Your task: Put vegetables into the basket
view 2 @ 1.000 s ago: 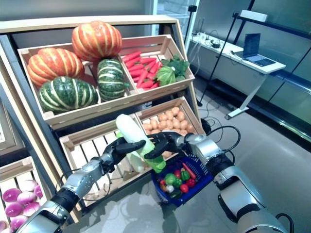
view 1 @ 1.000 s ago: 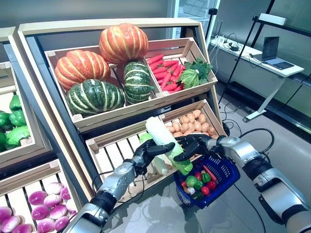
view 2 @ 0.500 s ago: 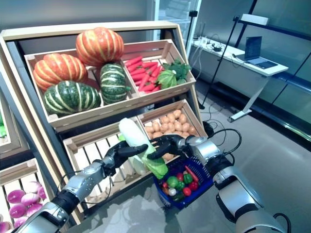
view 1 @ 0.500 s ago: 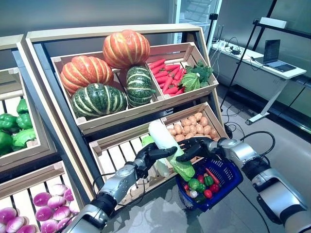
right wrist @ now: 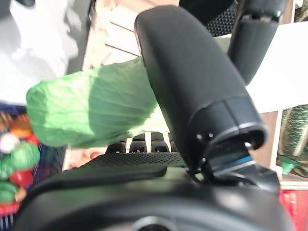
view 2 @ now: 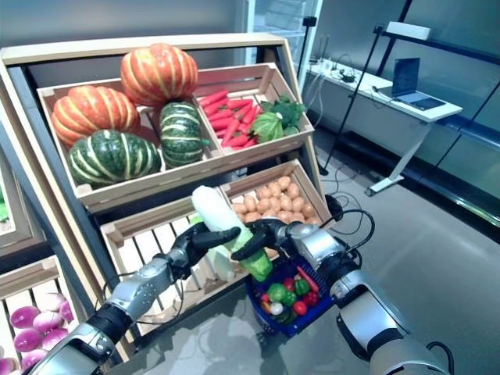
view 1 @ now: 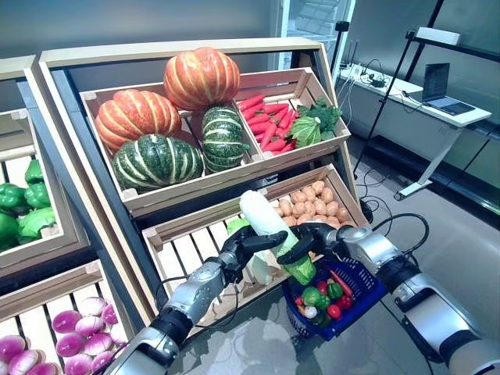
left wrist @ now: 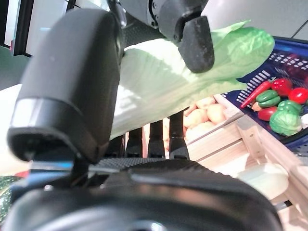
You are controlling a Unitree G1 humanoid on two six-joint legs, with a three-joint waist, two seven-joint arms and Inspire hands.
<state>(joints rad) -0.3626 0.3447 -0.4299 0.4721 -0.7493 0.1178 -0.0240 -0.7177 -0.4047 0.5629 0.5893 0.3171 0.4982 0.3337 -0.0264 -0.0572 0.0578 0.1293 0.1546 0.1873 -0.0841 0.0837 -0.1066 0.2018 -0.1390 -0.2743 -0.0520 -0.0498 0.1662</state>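
A long napa cabbage (view 1: 269, 230), white at the stalk and green at the leaf end, is held tilted in front of the lower crates. My left hand (view 1: 241, 248) grips it from the left, thumb (left wrist: 72, 86) and fingers curled round it. My right hand (view 1: 311, 237) is open around it from the right, thumb (right wrist: 192, 82) over the green leaves (right wrist: 91, 110). The leaf end points down over the blue basket (view 1: 369, 291), which hangs below my right wrist. The basket holds several small vegetables (view 1: 316, 298): peppers, tomatoes, a chilli. How the basket is carried is hidden.
The wooden stand holds pumpkins (view 1: 199, 74), red carrots (view 1: 269, 117), a leafy green (view 1: 312, 121) and potatoes (view 1: 312, 199). A second cabbage (view 1: 259, 270) lies in the slatted crate. Green peppers (view 1: 19, 203) and purple onions (view 1: 78, 344) lie at the left. A desk with a laptop (view 1: 437, 86) stands at the back right.
The view has shifted a little. Both hands stay on the cabbage; my right arm and the basket have drawn slightly to the left, nearer the stand.
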